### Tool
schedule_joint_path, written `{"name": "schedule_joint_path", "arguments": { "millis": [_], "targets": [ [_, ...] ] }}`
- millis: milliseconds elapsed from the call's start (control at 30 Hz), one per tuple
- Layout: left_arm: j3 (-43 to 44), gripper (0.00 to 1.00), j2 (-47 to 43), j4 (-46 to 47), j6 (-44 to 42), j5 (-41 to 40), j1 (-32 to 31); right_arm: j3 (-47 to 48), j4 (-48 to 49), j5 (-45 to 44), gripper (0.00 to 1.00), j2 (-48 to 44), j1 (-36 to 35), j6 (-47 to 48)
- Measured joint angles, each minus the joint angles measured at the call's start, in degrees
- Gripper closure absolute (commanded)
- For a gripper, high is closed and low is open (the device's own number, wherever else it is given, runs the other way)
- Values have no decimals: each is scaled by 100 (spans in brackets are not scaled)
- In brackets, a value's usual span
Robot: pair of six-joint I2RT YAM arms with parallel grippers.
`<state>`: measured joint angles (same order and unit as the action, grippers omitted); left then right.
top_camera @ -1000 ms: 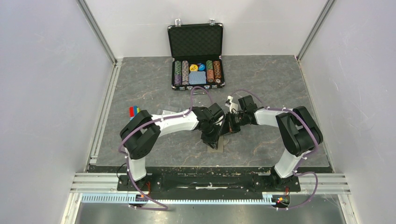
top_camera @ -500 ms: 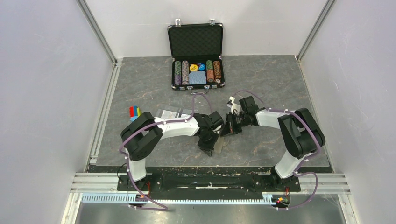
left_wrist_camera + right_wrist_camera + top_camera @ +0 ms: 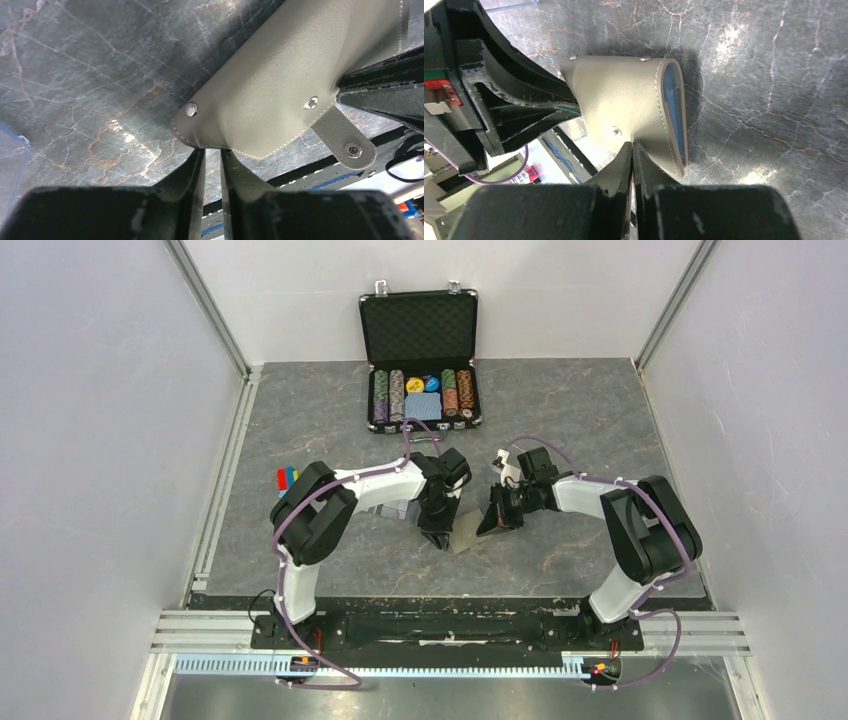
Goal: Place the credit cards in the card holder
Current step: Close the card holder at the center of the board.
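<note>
Card holder (image 3: pixel 624 100): taupe, silver snaps (image 3: pixel 310 103), blue lining (image 3: pixel 672 107)

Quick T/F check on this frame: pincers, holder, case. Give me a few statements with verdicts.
1. The right pincer is shut on the holder. True.
2. The case is closed. False: its lid stands open, with chips showing.
3. The holder's blue lining is visible. True.
4. A card sticks out of the holder. False: no card shows in it.
5. The holder lies against the case. False: it is well short of the case, between the right pincer and the left pincer.
</note>
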<state>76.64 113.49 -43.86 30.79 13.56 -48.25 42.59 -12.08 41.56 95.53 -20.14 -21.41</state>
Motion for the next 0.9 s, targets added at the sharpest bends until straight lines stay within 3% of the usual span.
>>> {"name": "schedule_joint_path", "arguments": {
  "millis": [100,233,533,900],
  "targets": [
    [-15,61,-83,-22,-114,-70,0,4,-9,-2,97,22,2,4],
    [-199,55,-468,83,-168,-68,-48,7,-4,31,97,63,9,0],
    [-251,53,-1198,1357,-195,501,-627,7,42,127,98,122,7,-2],
    [122,57,-640,1252,-555,306,-699,4,61,175,98,151,11,-2]
  ]
}}
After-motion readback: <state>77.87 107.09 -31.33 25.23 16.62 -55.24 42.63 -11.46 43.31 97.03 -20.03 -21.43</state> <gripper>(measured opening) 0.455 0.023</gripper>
